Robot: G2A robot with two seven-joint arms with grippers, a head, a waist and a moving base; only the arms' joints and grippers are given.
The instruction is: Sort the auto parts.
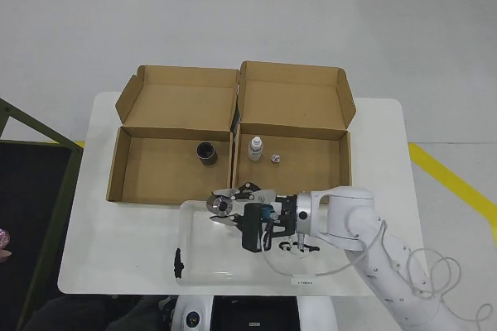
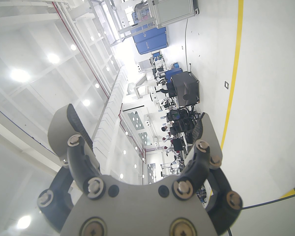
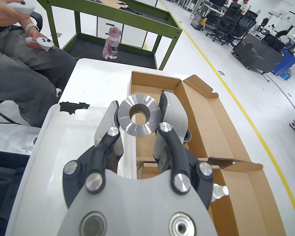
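Steel ring (image 3: 139, 115), the part being sorted, is clamped by its rim between the fingers (image 3: 173, 114) of the right gripper (image 3: 139, 114). It is held clear of any surface, above the far rim of the transparent tray (image 1: 207, 261) on the desk (image 1: 99, 207).

Just beyond that rim are two open cardboard boxes, side by side and touching. One holds a dark cylinder (image 1: 205, 152); the other holds a white bottle (image 1: 255, 148) and a small pale piece (image 1: 275, 157). The ring hangs near the wall where the boxes meet.

The left gripper (image 2: 137, 114) is well away from the tray and aimed roughly sideways, its fingers spread with nothing between them.

This looks like the carry step: the ring has been picked but not yet placed. Next, the arm would have to choose a box, probably the one with the cylinder, since both parts look like machined metal. It would then cross the cardboard wall without clipping it, lower the ring and let the fingers part.
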